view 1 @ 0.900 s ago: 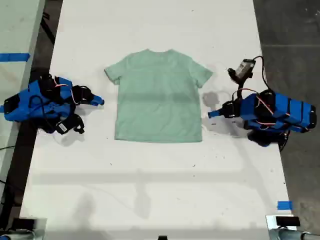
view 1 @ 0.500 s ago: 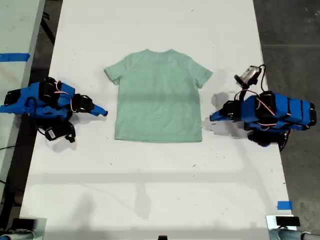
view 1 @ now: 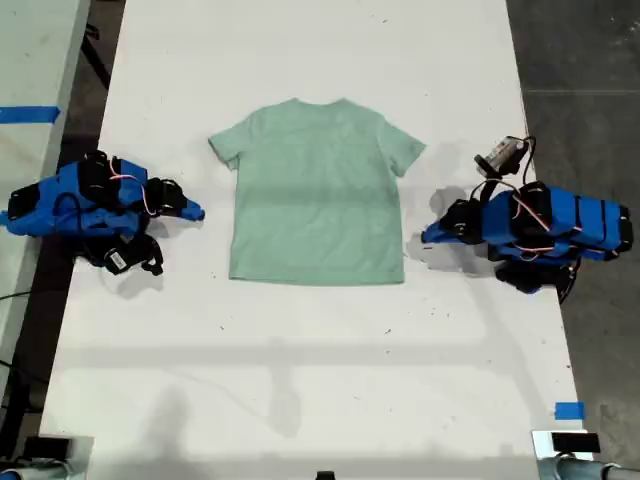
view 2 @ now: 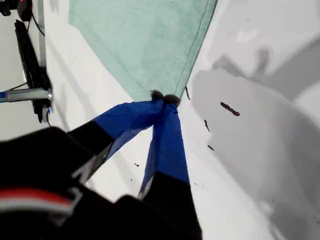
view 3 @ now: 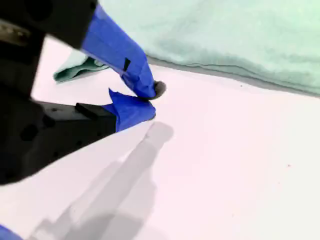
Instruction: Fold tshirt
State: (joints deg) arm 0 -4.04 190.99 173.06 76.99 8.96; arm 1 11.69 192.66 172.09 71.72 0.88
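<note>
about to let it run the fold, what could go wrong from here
My first gripper is shut beside the hem corner of the tshirt; going in that way it may bunch the cloth instead of pinching it. The tshirt lies flat on the table, so my second gripper, by its side edge, could miss the thin cloth or scrape the surface.

The tshirt (view 1: 318,195) lies flat on the table (view 1: 300,380), its neck toward the exterior view's top. My second gripper (view 1: 197,211) is over the table on the exterior view's left of the tshirt, near its side edge and below the sleeve. My first gripper (view 1: 427,236) is on the exterior view's right of the tshirt, just beside its lower corner.
</note>
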